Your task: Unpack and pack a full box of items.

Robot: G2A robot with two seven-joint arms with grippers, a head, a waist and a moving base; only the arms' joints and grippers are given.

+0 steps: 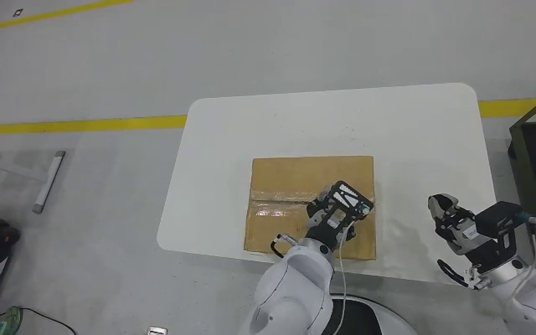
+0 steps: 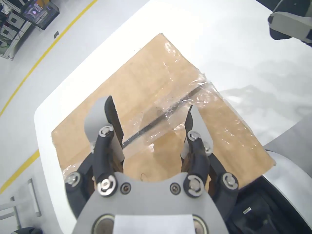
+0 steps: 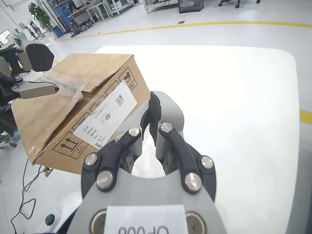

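Cardboard box (image 1: pixel 285 184) flaps not yet lifted, seam tape (image 2: pixel 202 88) crumpled: unpacking judged barely begun. Left hand (image 2: pixel 148 105) spread above seam; right hand (image 3: pixel 152 108) clenched empty, table's (image 1: pixel 419 126) 4 o'clock.

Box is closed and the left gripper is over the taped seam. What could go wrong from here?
1. Crumpled clear tape lies along the seam; the open left gripper may slip or snag on it rather than catch a flap.
2. Nothing steadies the box: the right gripper is shut and apart from it, over the table, so pulling a flap might drag or tip the box.
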